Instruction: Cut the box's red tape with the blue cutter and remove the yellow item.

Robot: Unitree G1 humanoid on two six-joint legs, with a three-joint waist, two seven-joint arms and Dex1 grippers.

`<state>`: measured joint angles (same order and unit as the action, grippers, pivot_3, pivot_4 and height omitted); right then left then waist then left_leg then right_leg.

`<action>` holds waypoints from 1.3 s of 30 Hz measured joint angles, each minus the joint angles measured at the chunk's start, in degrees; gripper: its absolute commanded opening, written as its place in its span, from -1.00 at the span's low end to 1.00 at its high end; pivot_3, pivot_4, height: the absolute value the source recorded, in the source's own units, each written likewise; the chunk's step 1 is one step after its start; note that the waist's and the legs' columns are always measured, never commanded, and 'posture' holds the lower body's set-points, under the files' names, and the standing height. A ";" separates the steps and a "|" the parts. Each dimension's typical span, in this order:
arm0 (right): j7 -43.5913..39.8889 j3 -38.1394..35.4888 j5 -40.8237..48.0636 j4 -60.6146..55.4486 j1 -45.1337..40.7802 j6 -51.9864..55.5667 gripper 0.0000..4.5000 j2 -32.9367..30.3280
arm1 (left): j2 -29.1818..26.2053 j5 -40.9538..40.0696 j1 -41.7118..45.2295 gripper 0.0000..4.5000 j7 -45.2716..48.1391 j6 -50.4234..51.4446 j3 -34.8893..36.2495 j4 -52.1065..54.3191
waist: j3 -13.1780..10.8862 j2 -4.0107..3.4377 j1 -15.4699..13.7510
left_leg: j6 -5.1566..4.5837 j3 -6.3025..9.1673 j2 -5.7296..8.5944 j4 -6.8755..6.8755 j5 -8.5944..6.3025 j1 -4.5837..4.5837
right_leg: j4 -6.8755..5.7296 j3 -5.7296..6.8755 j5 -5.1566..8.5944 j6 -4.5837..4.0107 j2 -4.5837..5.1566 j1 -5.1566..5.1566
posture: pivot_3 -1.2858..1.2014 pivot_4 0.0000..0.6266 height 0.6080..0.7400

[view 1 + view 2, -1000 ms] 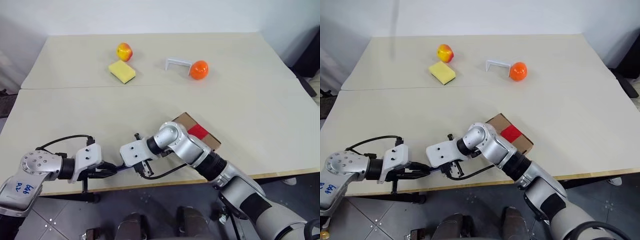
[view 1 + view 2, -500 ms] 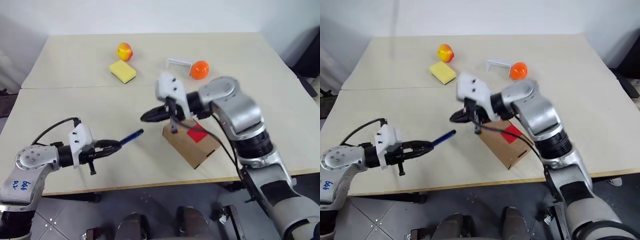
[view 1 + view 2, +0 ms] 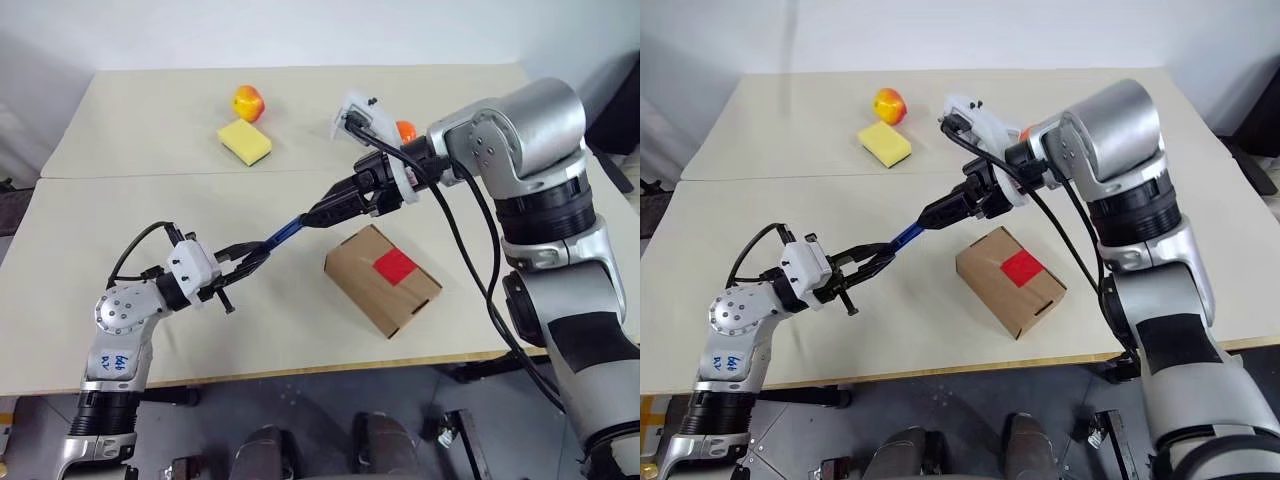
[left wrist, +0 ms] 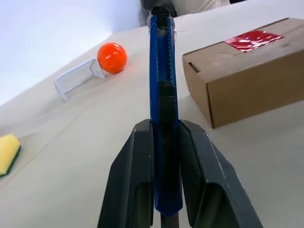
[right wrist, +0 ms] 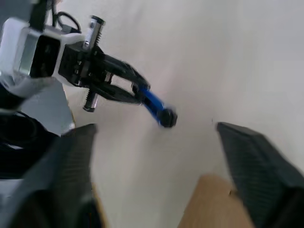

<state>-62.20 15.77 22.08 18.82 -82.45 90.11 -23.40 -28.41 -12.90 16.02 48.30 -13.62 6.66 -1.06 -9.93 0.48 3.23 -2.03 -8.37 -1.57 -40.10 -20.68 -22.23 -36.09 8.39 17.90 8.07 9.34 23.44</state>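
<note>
The box (image 3: 372, 292), a brown carton, lies on the table near its front edge, with the red tape (image 3: 395, 265) as a square patch on its top. My left gripper (image 3: 250, 259) is shut on the handle end of the blue cutter (image 3: 286, 234) and holds it in the air, slanting up toward the right. My right gripper (image 3: 322, 212) hangs above and left of the box, open. The cutter's far end (image 5: 166, 118) sits between its spread fingers (image 5: 259, 166), touching neither. The yellow item is in view.
A yellow-red apple (image 3: 248, 102) and a flat yellow sponge (image 3: 245, 143) lie at the back left. A small white goal (image 4: 76, 78) and an orange ball (image 4: 112, 57) stand at the back, behind my right wrist. A seam (image 3: 150, 175) crosses the table.
My right gripper has opened and swung up and back from the front edge. The left gripper has lifted the cutter forward and up, bringing its tip between the right fingers.
</note>
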 measured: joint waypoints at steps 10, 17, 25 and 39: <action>6.71 -0.41 1.29 12.91 -3.35 0.95 0.98 7.09 | 1.93 1.09 2.72 -0.81 -2.39 -4.67 -2.29 -2.29 | 0.00 0.00 0.04 | 0.00 0.05 0.03 0.01 0.00 -0.08 | 0.00 0.16 0.00 0.01 0.05 -0.01 | 0.03 -0.52 1.00; 7.90 -0.38 1.46 15.97 -3.39 -1.61 0.91 7.56 | 2.06 1.09 2.65 -0.81 -2.67 -4.66 -3.25 -2.19 | 0.00 0.00 0.15 | 0.00 0.13 0.01 0.01 0.00 -0.09 | 0.00 0.22 0.00 0.01 0.06 -0.01 | 0.03 -0.52 1.00; 6.51 1.96 1.94 17.09 -3.39 -4.19 -0.20 7.07 | 2.06 0.98 1.57 -0.81 -3.24 -3.82 -3.33 -1.53 | 0.00 0.00 0.15 | 0.00 0.16 0.00 0.01 0.00 -0.10 | 0.01 0.26 0.00 0.01 0.06 -0.01 | 0.03 -0.52 1.00; 4.25 4.13 4.58 11.75 -2.82 -4.76 -0.93 4.77 | 2.09 0.58 1.60 -0.81 -3.73 -1.62 -3.69 0.04 | 0.00 0.00 0.05 | 0.00 0.21 0.00 0.01 0.00 -0.11 | 0.01 0.32 0.00 0.01 0.07 -0.02 | 0.03 -0.52 1.00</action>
<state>-57.95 19.90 26.66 30.57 -85.27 85.35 -18.63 -26.32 -12.32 17.62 44.56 -15.24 2.98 -1.02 -9.93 0.48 3.28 -2.03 -8.16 -1.57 -40.09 -20.68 -22.34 -36.08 8.71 17.90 8.08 9.42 23.42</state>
